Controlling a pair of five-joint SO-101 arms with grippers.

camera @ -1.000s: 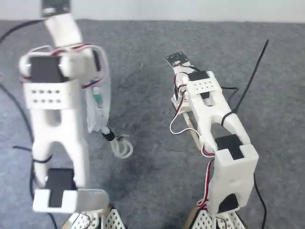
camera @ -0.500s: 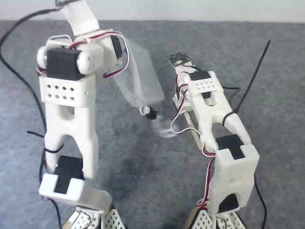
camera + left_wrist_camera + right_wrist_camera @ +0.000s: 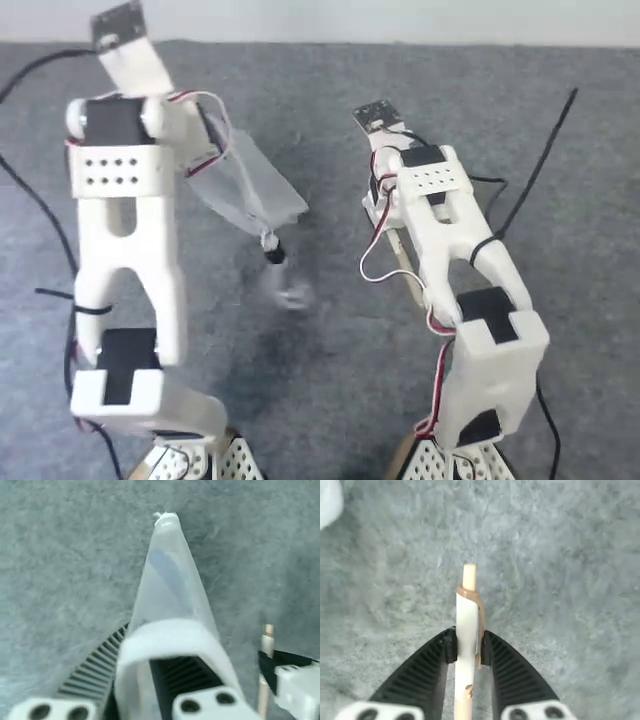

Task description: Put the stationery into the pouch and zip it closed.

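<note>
Left claw [image 3: 147, 630] clamped shut on edge of translucent pouch [image 3: 245, 185]; rest of pouch hangs over grey bench [image 3: 330, 100]. High view: pouch at about 10 o'clock from picture centre. Black zipper pull [image 3: 272, 250] dangles at pouch's 5 o'clock corner, with blurred white cord [image 3: 290, 295] under it. Right claw [image 3: 468, 640] closed tight on cream pen [image 3: 468, 612]; pen runs along claw axis, button end out past fingertips. Right arm [image 3: 450, 230] at 3 o'clock of pouch, apart from it.
</note>
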